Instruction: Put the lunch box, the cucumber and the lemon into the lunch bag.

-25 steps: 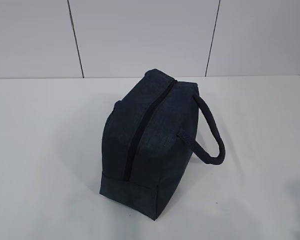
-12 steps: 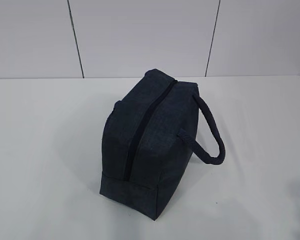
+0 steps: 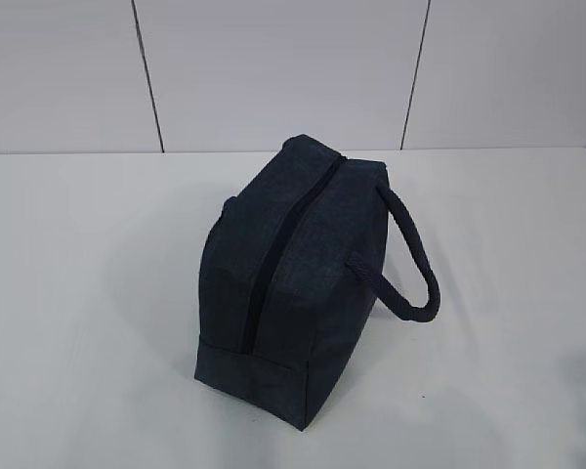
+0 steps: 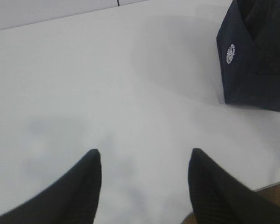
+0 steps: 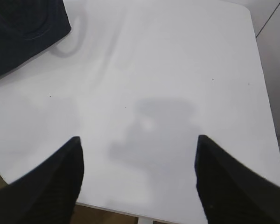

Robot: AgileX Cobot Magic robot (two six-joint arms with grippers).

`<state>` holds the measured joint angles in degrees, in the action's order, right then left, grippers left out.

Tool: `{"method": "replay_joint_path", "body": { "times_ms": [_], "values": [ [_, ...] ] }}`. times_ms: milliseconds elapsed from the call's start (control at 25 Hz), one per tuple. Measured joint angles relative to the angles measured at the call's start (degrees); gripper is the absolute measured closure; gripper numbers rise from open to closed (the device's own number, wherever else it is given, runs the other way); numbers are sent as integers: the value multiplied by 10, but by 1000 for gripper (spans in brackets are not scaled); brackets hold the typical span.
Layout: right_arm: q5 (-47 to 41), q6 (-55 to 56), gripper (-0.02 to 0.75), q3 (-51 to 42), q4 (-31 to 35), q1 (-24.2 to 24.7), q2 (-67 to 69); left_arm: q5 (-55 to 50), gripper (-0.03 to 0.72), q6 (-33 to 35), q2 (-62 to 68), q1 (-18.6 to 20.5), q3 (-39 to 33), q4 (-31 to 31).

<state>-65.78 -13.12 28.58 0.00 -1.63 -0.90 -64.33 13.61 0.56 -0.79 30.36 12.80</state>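
So, status per item:
left gripper (image 4: pixel 144 156): hangs over bare table, tilted down; fingers spread with only tabletop in the gap, nothing pinched. Fingertips sit at 7 and 5 o'clock of the left wrist view.
right gripper (image 5: pixel 139 140): same pose over the tabletop, fingers spread wider, nothing between them. Its shadow lies on the table just ahead of the tips.
lunch bag (image 3: pixel 291 283): stands near the middle of the table in the exterior view, zipper line running along the top from 12 toward 6 o'clock and looking closed. No arm touches it.
bag handle (image 3: pixel 418 264): one strap loop hangs off the bag's side at 3 o'clock, its low end close to the table.
table (image 3: pixel 78 293): white, matte; the bag is the only thing on it in the exterior view.
exterior view only: whole bag, zipper and handle; neither arm appears in it.
left wrist view only: a bag end panel at 2 o'clock with a small white round logo (image 4: pixel 230 53), well apart from the fingers; table edge at 5 o'clock.
right wrist view only: a bag corner at 10 o'clock, a rounded table corner at 1 o'clock, table front edge at 6 o'clock.
lunch box, cucumber, lemon: not visible in any view; cannot tell where they are.
wall (image 3: pixel 273 68): pale panels with dark seams behind the table.
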Motion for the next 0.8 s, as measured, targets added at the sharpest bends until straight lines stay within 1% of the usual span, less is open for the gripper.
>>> {"method": "replay_joint_path", "body": {
  "times_ms": [800],
  "values": [
    [0,0,176,0,0,0,0,0,256,0,0,0,0,0]
  ]
}}
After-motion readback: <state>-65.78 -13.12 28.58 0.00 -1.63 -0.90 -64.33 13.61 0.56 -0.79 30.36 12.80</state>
